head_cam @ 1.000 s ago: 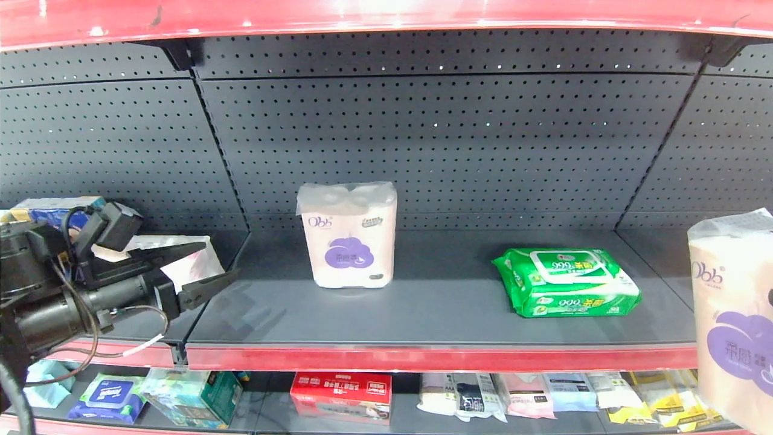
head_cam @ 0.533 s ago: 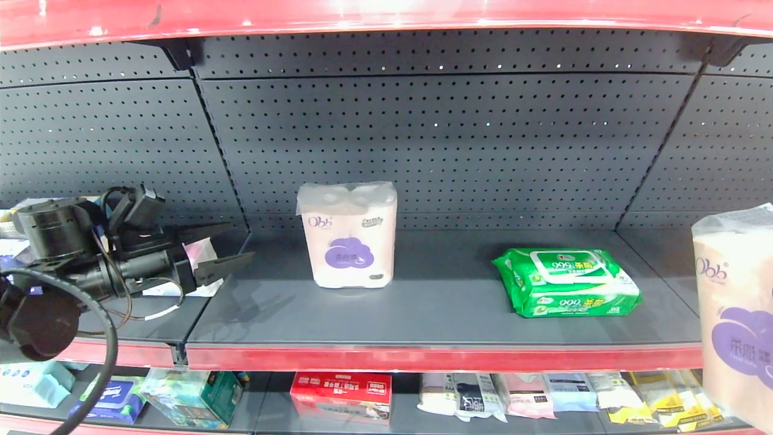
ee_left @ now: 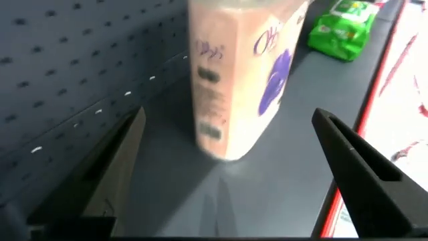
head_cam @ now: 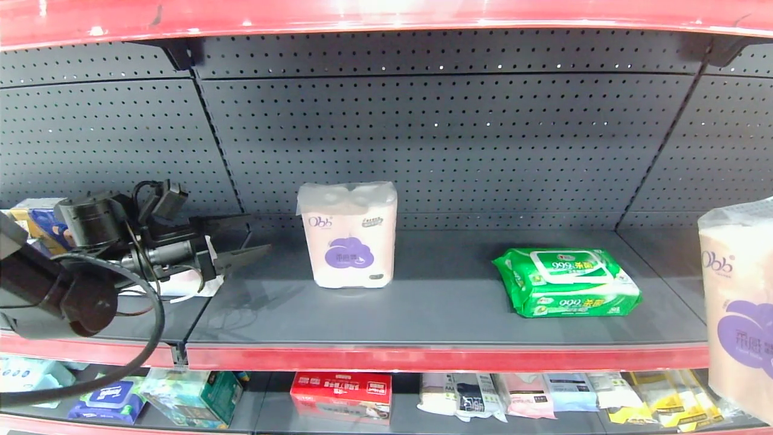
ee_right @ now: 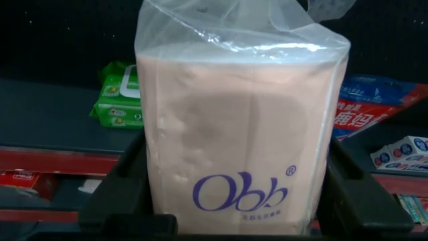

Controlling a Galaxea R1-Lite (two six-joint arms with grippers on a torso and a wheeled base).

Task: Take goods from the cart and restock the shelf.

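Pack (head_cam: 740, 308): from the head, hangs at the far right, seemingly in front of the shelf (head_cam: 423, 308), not yet set down. Well apart from its twin (head_cam: 348, 235) upright at mid-shelf, and from the wipes (head_cam: 567, 282) lying flat between the two. Left tool (head_cam: 253, 234) spread wide and empty, near the twin's left side. From the left wrist, twin framed between the wide fingers but farther on, untouched. From the right wrist, right tool (ee_right: 239, 161) clamped on the pack's flanks. Best to carry it in level over the red lip (head_cam: 423, 357), aim for bare board right of the wipes, lower until the base seats, then release; likely to topple if let go tilted.
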